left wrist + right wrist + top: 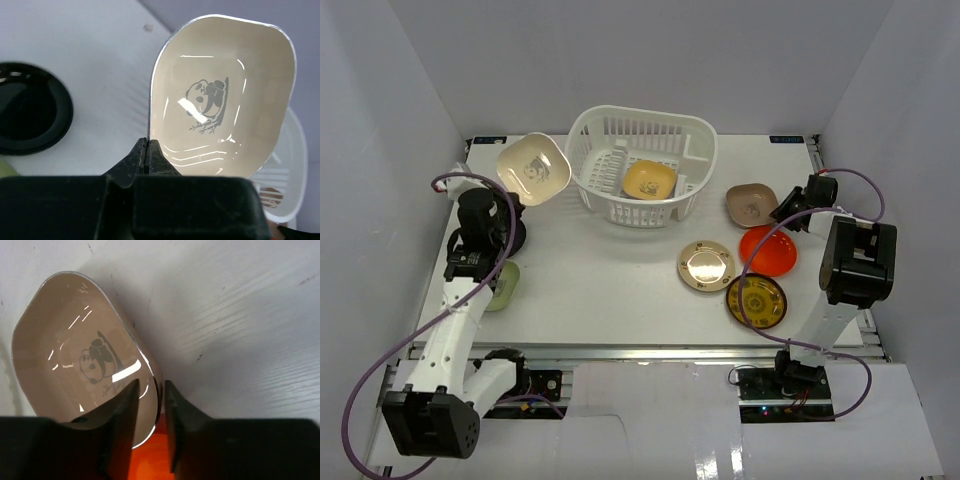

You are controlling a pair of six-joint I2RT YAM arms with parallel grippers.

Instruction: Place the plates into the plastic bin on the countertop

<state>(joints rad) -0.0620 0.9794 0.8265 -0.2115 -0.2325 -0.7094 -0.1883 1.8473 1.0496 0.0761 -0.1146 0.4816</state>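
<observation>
**Operator:** What do the wrist cameras add to the top view?

**Spotter:** Your left wrist view shows the left gripper [148, 150] pinched on the rim of the cream panda plate [220, 95], with its jaws closed and only the plate's edge between them. From above you see only that the plate is raised and tilted near the far-left corner, just outside the plastic bin [642, 165]. Your right wrist view shows the right gripper [151, 387] astride the rim of the brown panda plate [80, 360]. One finger is inside the plate and one outside, with a narrow gap, so it is not clamped.

**Operator:** And the bench?

**Spotter:** The white countertop [610, 290] sits between pale grey walls, with a metal rail [620, 352] along the near edge. The bin stands at the middle of the far edge and holds a yellow plate [649, 180]. The brown plate lies toward the far-right corner, just beside an orange plate [768, 250]. A gold plate [707, 265] and a dark yellow-centred plate [757, 300] lie nearer the rail. By the left edge you have a black plate [30, 115] and a green plate [505, 285].
</observation>
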